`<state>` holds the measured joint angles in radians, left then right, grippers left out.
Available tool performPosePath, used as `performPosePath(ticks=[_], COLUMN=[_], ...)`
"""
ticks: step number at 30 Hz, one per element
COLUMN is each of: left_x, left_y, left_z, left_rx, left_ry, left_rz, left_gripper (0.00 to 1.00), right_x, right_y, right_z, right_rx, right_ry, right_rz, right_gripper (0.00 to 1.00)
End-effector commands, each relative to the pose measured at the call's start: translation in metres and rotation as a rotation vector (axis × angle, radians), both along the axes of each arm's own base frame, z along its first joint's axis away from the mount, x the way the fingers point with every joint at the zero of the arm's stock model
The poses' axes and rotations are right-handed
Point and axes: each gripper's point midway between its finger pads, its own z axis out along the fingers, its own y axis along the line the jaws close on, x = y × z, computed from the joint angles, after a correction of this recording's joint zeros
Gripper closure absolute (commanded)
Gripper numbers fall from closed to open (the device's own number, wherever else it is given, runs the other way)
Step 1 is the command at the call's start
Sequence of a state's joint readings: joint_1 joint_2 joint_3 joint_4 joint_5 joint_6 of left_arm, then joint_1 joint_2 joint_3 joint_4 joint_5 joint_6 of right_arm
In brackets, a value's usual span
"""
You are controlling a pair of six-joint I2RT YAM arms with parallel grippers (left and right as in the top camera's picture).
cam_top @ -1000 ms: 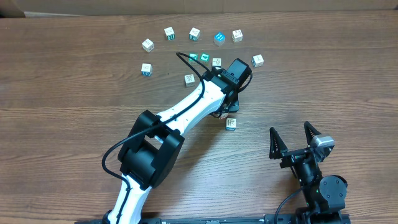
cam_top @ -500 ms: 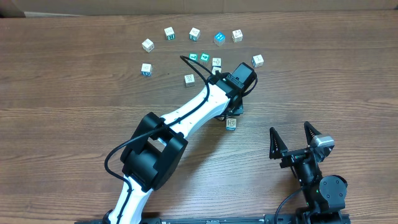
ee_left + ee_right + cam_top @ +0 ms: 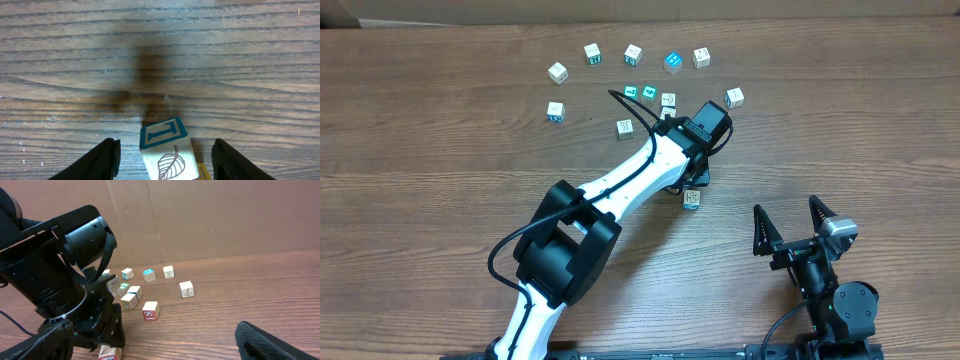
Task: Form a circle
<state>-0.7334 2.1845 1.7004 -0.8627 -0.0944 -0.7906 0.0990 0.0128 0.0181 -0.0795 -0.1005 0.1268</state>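
Note:
Several small whitish cubes with coloured marks lie in a loose arc [image 3: 633, 54] at the far side of the table; no closed circle shows. One lone cube [image 3: 692, 199] lies nearer the front. My left gripper [image 3: 696, 183] hangs over it. In the left wrist view this cube [image 3: 165, 147], with a teal-framed top and a leaf drawing, sits between the left gripper's [image 3: 166, 145] black fingers [image 3: 102, 160], with bare wood on both sides, so the gripper is open. My right gripper [image 3: 795, 225] rests open and empty at the front right.
Four cubes [image 3: 649, 94] cluster inside the arc behind the left wrist, and another [image 3: 625, 127] lies beside the arm. In the right wrist view a red-marked cube [image 3: 150, 310] lies just beyond the left gripper. A cardboard wall [image 3: 225, 215] closes the far side.
The left wrist has shifted only very slightly over the lone cube. The cubes and the right arm have not moved.

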Motion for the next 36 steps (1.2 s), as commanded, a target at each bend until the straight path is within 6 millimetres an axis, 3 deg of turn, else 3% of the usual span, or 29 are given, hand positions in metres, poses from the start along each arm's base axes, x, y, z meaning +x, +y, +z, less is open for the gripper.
performPosePath(ticks=[1, 3, 10, 20, 36], left_x=[-0.006, -0.006, -0.01, -0.0059, -0.0004], left_y=[0.0028, 0.0026, 0.0063, 0.0043, 0.0039], left_z=[-0.0127, -0.0127, -0.0209, -0.0199, -0.0187], left_rx=[0.028, 0.028, 0.03, 0.026, 0.046], left_ry=[0.022, 0.021, 0.033, 0.014, -0.015], left_rz=[0.005, 0.005, 0.038, 0.024, -0.065], left_gripper=[0.48, 0.53, 0.55, 0.73, 0.72], right_x=[0.0002, 0.0002, 0.0002, 0.0002, 0.0002], right_y=[-0.0009, -0.0009, -0.0009, -0.0009, -0.0009], right_z=[-0.0017, -0.0017, -0.0017, -0.0017, -0.0017], right_rx=[0.003, 0.003, 0.003, 0.003, 0.003], right_ry=[-0.003, -0.003, -0.003, -0.003, -0.003], right_rz=[-0.004, -0.004, -0.004, -0.004, -0.004], right_gripper=[0.0, 0.0, 0.0, 0.0, 0.0])
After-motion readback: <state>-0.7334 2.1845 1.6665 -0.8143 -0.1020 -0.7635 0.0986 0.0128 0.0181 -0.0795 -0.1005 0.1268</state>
